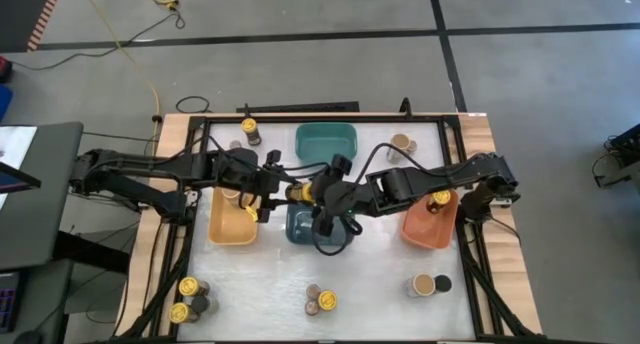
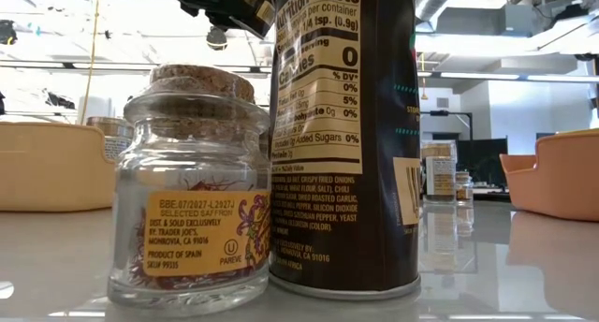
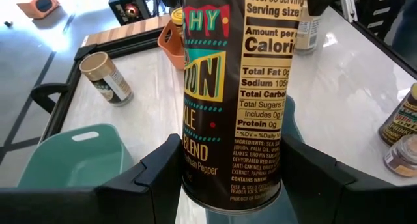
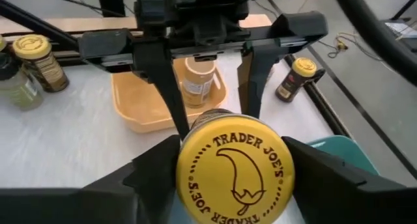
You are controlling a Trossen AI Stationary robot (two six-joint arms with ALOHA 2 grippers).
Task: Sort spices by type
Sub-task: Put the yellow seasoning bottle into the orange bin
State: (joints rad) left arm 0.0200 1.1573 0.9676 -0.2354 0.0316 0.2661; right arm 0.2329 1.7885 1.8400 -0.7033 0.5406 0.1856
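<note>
Dark cylindrical spice jar with yellow lid (image 4: 234,168) hangs mid-table, long axis horizontal between arms; left gripper (image 3: 229,175) pinches its base end, right gripper (image 4: 231,178) flanks the lid end, contact unclear.

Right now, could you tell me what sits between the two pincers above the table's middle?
A yellow-lidded spice jar: the left pincer grips its body, while the right pincer closes around its lid end, clearest in both wrist views.
</note>
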